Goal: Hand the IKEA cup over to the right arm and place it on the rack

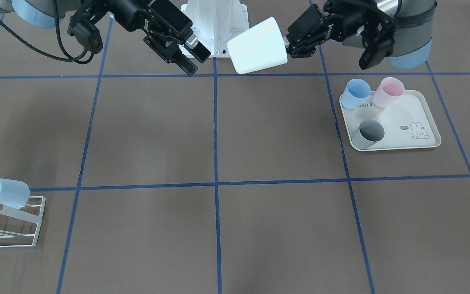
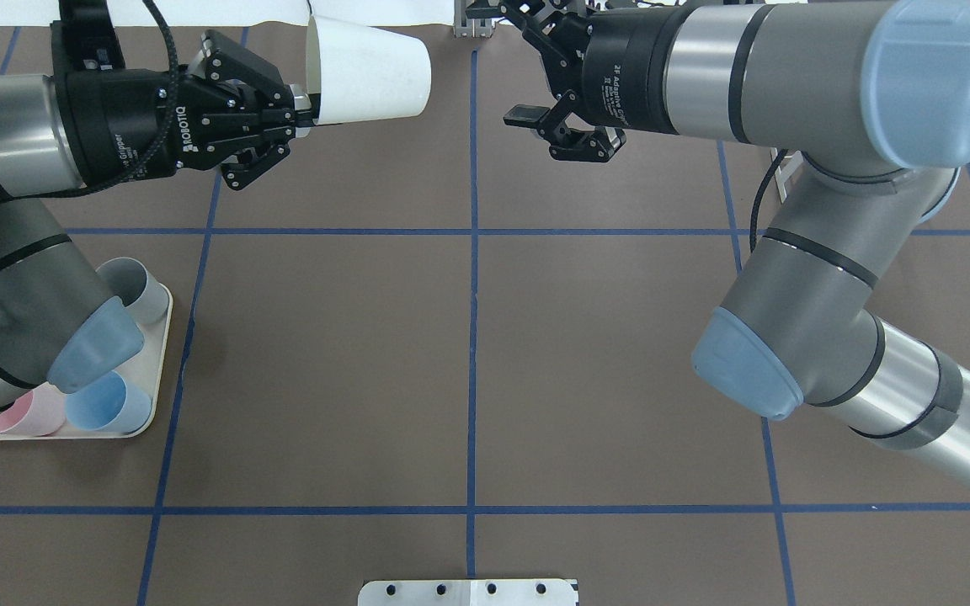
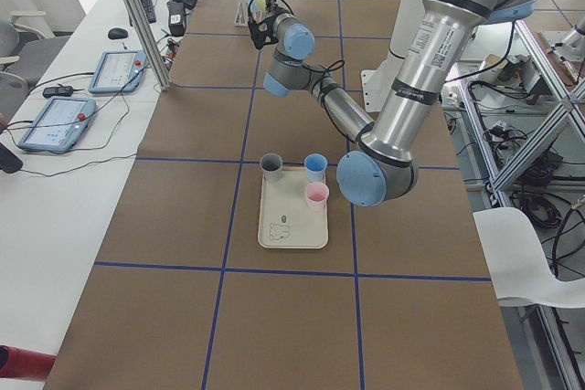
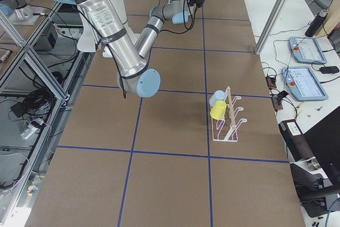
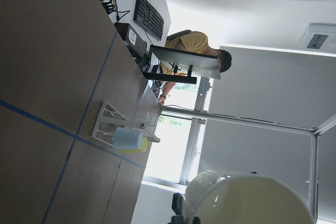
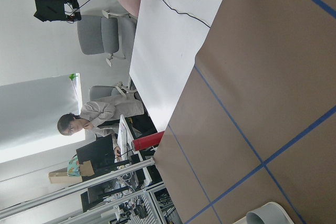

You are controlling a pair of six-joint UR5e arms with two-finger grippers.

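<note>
My left claw (image 2: 304, 108) was clamped on the rim of the white cup (image 2: 371, 71), holding it sideways above the surface (image 2: 325, 337), its base toward my right claw (image 1: 197, 62), which gaped wide, near but not touching. The rack (image 1: 18, 222) stood well apart.

A white plastic cup (image 5: 252, 200) is seen at the lower edge, cut off by the frame. On the brown table (image 5: 47, 66), crossed by blue tape lines (image 5: 42, 120), a small white wire-frame rack (image 5: 107, 121) with a pale wooden dowel (image 5: 155, 138) is seen. A pale blue cup (image 5: 126, 139) and a yellow cup (image 5: 144, 144) are carried on it, touching each other. Beyond, a black keyboard (image 5: 150, 16) and a person in a yellow shirt (image 5: 191, 43) are shown.
</note>
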